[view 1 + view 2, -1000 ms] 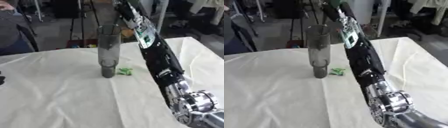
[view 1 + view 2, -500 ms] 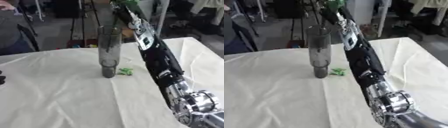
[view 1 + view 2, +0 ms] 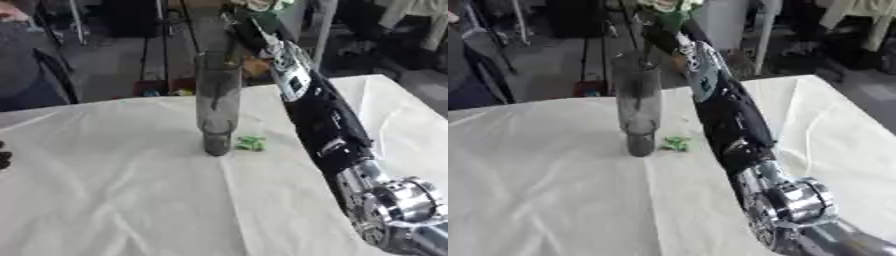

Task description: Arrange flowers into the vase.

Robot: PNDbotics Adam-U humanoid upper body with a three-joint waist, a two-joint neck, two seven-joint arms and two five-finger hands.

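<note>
- Left eye view, risk: the vase (image 3: 217,102) is tall, narrow and stands on a small dark foot on a wrinkled white tablecloth (image 3: 114,190) — judged top-heavy. A stem pressed against its rim, or the forearm brushing its wall, could tip it over toward 9 o'clock.
- Second risk: the mouth is wide, but a stem lowered far off-centre could still miss it and drop outside the rim.
- Task's thing: a flower (image 3: 259,6) shows as a pale bloom with green at the frame's top edge, at about 1 o'clock from the vase mouth and above it; a thin stem seems to descend past the rim, and shows through the glass well down inside the vase.
- Vase: smoky, translucent, upright, near the table's middle.
- Right hand (image 3: 248,21): raised beside the bloom, apparently clamped on the flower — its fingers are partly cut off.
- Green scrap (image 3: 251,143): lies on the cloth just beside the vase foot, at 3 o'clock.
- Left hand (image 3: 3,157): only dark fingertips at the frame's 9 o'clock edge; their state cannot be told.
</note>
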